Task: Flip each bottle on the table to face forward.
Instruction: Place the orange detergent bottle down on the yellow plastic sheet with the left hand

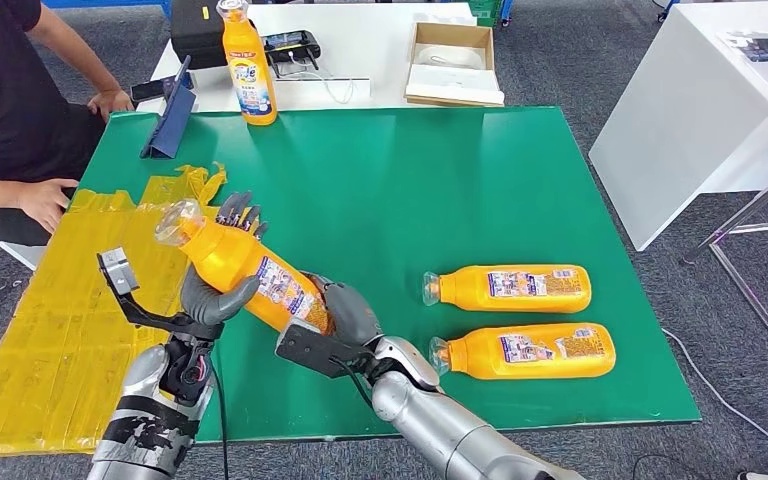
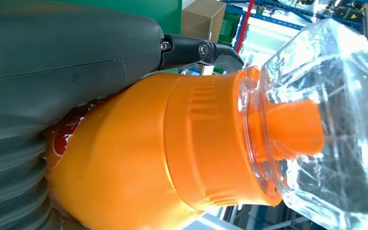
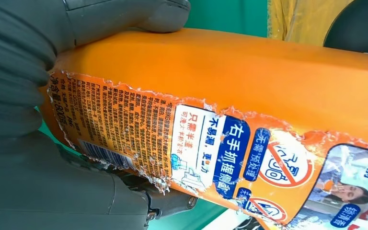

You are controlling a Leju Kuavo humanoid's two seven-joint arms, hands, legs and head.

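Observation:
My right hand holds one orange bottle (image 1: 245, 265) tilted above the green table (image 1: 410, 170), its clear cap (image 1: 177, 222) up and to the left. My left hand (image 1: 222, 270) is open around its upper body near the neck (image 2: 196, 143). My right hand (image 1: 345, 315) grips its base, and the back label (image 3: 182, 139) with small print faces that wrist's camera. Two more orange bottles lie on their sides at the right, one (image 1: 510, 288) behind the other (image 1: 525, 350), caps pointing left. A fourth bottle (image 1: 247, 65) stands upright at the table's far edge.
A person sits at the left, one hand (image 1: 45, 200) on the yellow plastic sheet (image 1: 50, 330). A blue folder (image 1: 168, 125) lies at the far left corner. A white table (image 1: 360, 50) behind carries a cardboard box (image 1: 452, 60) and devices. Another white table (image 1: 720, 110) stands at the right.

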